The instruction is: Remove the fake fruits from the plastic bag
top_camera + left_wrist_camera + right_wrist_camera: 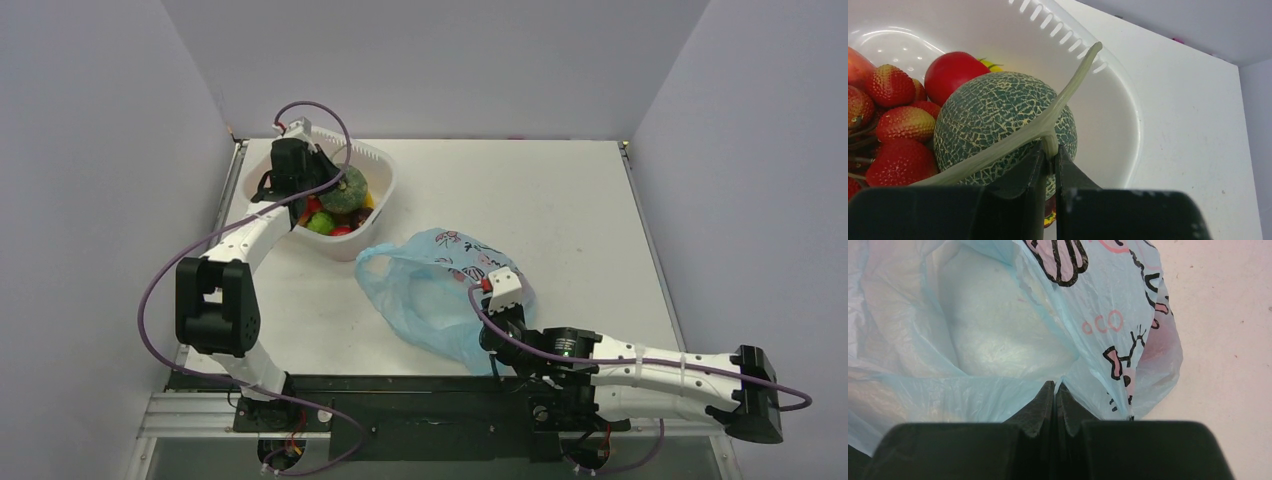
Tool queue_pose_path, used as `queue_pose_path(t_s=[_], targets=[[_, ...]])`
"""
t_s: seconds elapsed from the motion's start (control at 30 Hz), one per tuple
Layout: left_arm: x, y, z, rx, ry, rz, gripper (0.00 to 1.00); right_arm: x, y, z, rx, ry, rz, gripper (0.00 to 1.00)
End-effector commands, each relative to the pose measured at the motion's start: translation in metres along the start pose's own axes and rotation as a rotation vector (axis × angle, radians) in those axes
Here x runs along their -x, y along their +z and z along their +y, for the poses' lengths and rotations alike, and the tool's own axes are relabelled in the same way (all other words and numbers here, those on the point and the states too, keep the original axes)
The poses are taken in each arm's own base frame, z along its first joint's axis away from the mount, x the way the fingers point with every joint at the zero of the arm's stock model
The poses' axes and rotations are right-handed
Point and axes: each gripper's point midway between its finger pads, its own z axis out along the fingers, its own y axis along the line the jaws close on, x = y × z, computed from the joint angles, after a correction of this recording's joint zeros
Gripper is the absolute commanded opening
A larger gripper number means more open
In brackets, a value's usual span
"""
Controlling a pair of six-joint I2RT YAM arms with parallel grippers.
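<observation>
Left claw (1049, 152) clamps the gourd (993, 112) by its stem (1070, 87) at the fruit-laden tub (1120, 100); right claw (1055, 388) pinches the plastic bag (998, 340), seemingly almost emptied.

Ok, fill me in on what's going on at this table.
The left gripper is shut on the pale stem of the green melon, at the white tub, where strawberries and a red fruit lie. The right gripper pinches the edge of the plastic bag on the table. The bag looks nearly empty, though a reddish shape shows through its film.
</observation>
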Motion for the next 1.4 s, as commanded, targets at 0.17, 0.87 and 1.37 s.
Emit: queue_pose_path(t_s=[0.17,0.87,1.37], targets=[[-0.005,0.000,-0.006,-0.032,-0.002,0.074,0.36,0.020,-0.011,0.004,0.048,0.056,-0.062,0.00],[0.046,-0.077,-0.061,-0.179,0.207,-0.156,0.77,0.019,-0.010,0.010,0.053,0.026,-0.055,0.00],[0.012,-0.239,-0.143,-0.657,-0.092,-0.119,0.83,0.088,-0.018,0.035,0.111,-0.115,-0.162,0.00]])
